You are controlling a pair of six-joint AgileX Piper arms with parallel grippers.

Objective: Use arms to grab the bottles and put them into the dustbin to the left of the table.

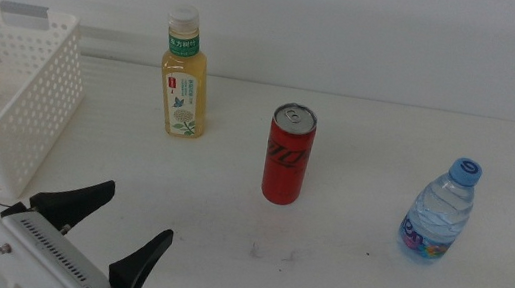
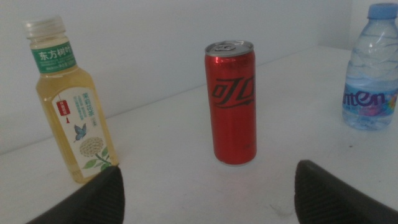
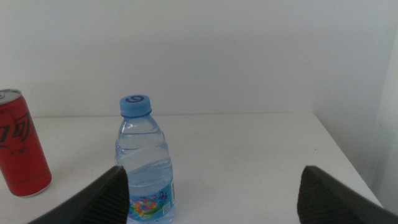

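A white table (image 1: 340, 277) seen from above holds three upright drink containers in a loose row. A yellowish tea bottle (image 1: 184, 78) with a white cap stands upper left of centre, a slim red can (image 1: 288, 155) stands at centre, and a small blue-capped water bottle (image 1: 440, 212) stands at right. A white perforated dustbin (image 1: 1, 98) sits at the left edge, just beside the tea bottle's side of the table.

The left gripper (image 1: 120, 226) pokes in at the lower left corner, jaws spread wide and holding nothing. From it, the tea bottle and the can lie up and to the right, both with their long axis vertical; its wrist view frames the can (image 2: 231, 102) between its jaws.

The right gripper (image 3: 211, 186) is outside the overhead picture; its jaws are also spread and empty, with the water bottle (image 3: 144, 162) near one jaw. By my judgement, the right arm is nearer the water bottle.
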